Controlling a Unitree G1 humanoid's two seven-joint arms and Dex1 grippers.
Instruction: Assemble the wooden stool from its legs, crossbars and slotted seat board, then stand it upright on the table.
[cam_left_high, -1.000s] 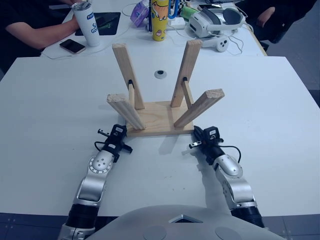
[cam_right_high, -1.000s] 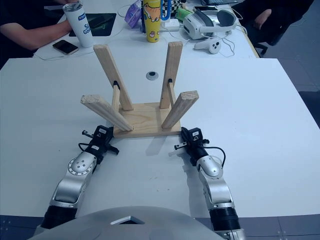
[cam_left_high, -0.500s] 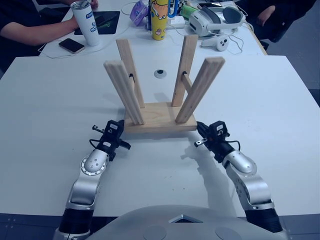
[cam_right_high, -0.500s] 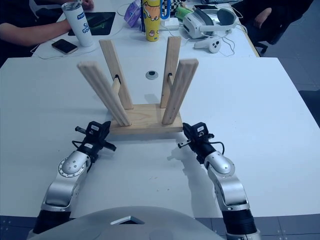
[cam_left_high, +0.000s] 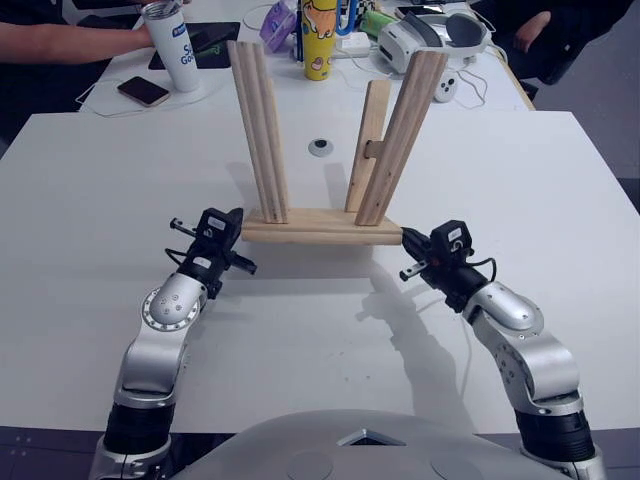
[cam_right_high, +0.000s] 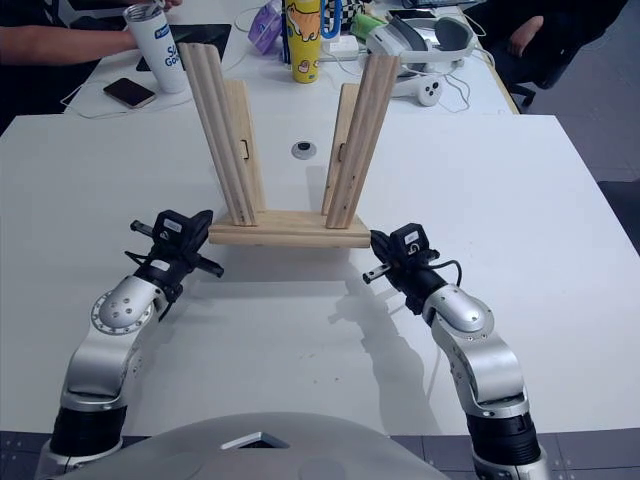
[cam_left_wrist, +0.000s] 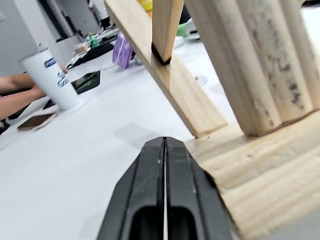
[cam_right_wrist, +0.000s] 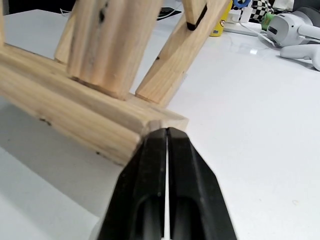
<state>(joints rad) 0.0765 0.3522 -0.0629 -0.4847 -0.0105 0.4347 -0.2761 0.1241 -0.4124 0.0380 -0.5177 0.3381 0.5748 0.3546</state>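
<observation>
The stool (cam_left_high: 322, 150) is put together and sits legs-up near the middle of the tabletop (cam_left_high: 100, 200). Its legs (cam_left_high: 258, 130) rise from the seat board (cam_left_high: 320, 226), which is the lowest part and is tipped, its near edge raised. We judge the assembling done and the turning-over in hand, since the stool is not yet standing on its legs. The board looks raised a little off the tabletop (the shadow under it suggests so, though we cannot be sure of the gap).

The left claw (cam_left_high: 234, 224) meets the board's left end and the right claw (cam_left_high: 408, 240) its right end. In both wrist views the fingers lie together with only a seam between them, and their tips press against the wood rather than around it. So we take the board to be pinched between the two closed claws.

The next move, as we see it, calls for both wrists to roll the stool over together under steady inward pressure. Any slackening on either side could let it slip and drop. Both arms reach forward low over the tabletop, forearms angled in toward the board's ends.
</observation>
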